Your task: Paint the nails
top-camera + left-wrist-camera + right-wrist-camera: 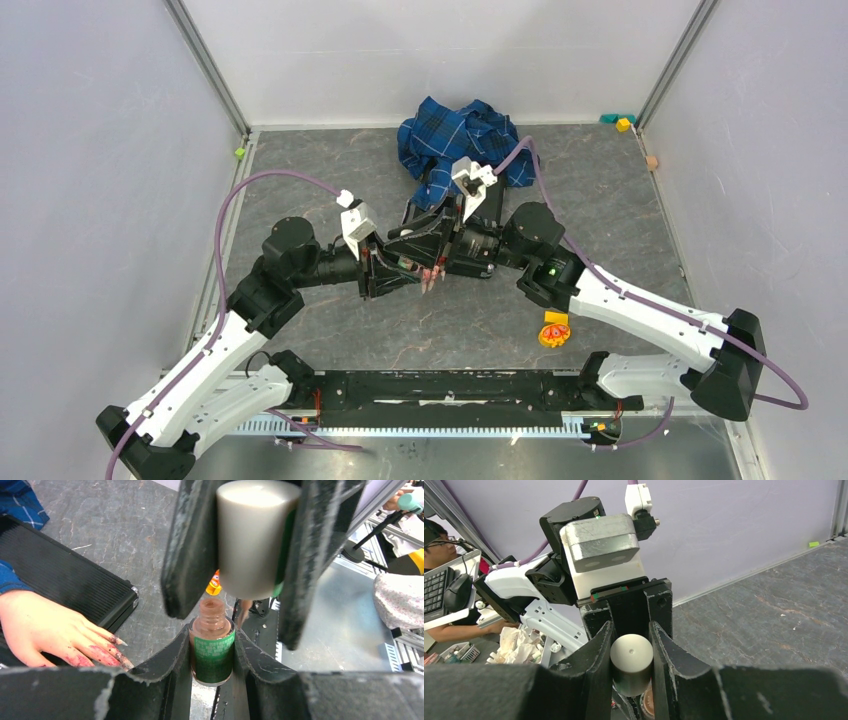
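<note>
My left gripper (212, 645) is shut on a small nail polish bottle (213, 655) with a green label, held upright with its neck open. My right gripper (631, 650) is shut on the bottle's pale grey cap (631, 662) and holds it just above the neck; the cap also shows in the left wrist view (255, 535). A brownish brush tip (245, 612) hangs behind the bottle. The mannequin hand (45, 627) lies at the left, its pointed nails pale and its fingers smeared with red and dark polish. In the top view the nails (431, 281) peek out under both grippers.
The blue plaid sleeve (455, 135) is bunched at the back centre. A black ribbed block (65, 580) lies beside the hand. A yellow-orange object (553, 330) sits at the front right. Small coloured blocks (622, 122) lie in the back right corner.
</note>
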{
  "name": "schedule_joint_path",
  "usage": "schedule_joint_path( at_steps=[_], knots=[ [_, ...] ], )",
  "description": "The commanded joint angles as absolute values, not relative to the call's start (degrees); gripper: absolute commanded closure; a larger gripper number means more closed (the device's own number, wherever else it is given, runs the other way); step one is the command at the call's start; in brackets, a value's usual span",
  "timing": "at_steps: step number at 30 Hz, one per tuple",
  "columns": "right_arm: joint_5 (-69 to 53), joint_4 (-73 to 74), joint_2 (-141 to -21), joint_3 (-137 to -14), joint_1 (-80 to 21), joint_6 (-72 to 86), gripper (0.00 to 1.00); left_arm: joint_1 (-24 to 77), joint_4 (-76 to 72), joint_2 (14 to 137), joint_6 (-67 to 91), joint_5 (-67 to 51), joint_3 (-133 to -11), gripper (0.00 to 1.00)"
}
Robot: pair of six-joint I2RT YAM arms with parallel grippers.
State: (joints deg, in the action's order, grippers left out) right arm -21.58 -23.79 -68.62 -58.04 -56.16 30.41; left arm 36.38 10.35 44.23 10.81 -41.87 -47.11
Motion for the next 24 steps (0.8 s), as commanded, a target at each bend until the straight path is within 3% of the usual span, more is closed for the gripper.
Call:
schedule_joint_path(
  at_steps=[1,6,13,18,24],
  knots=[
    [-20.8,-28.0,-66.5,-60.8,-56.4,31.1,1.00,36.2,10.6,44.3,9.0,-38.8,-49.7,0.98],
    [-13.8,-23.8,-63.0,-60.7,-56.4,28.1,1.00,36.2,13.3,44.6,8.8,-33.5,-49.9,0.98],
    [13.7,-11.1,-57.3,-53.2,-56.5,25.6,1.00,35.6,22.0,45.1,8.7,-10.6,-52.4,0.98],
    [26.4,-14.9,-57.1,-40.6,-57.9,30.9,1.00,33.8,23.9,44.8,8.9,1.7,-51.4,0.98],
    [33.5,-22.2,-62.4,-30.2,-58.9,38.2,1.00,33.6,24.3,43.0,8.7,3.9,-49.8,0.98]
  ],
)
